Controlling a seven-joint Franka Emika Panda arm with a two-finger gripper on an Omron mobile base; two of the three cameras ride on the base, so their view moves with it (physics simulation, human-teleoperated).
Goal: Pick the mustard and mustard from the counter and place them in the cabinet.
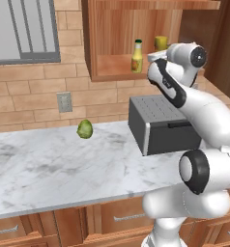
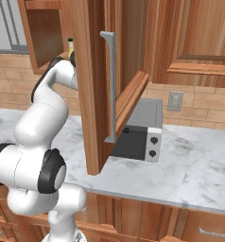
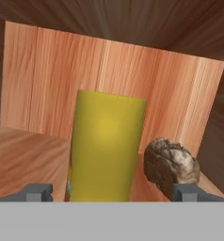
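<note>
- Plainly, the cabinet is the landmark: a reddish-brown wall box with its door swung open, hanging above the counter, which carries a grey boxy appliance below the cabinet's right end and a round green ball out to the lower left of it.
- Inside the cabinet, on its shelf floor, both mustards stand upright: the slim bottle toward the front middle, the stubby bottle to its right and deeper in, so by my reading both placements are done.
- Beside the stubby bottle, on the same shelf and near the cabinet's right wall, sits a dark brown lump; whether the two touch cannot be told.
- At the cabinet's mouth the gripper has its fingers spread wide, one tip on each side of the stubby bottle's base, holding nothing.
- Risk as I judge it: pulling back crooked could let a fingertip clip the stubby bottle and tip it onto the lump, or the arm's sweep could knock the slim bottle off the shelf's front edge.
</note>
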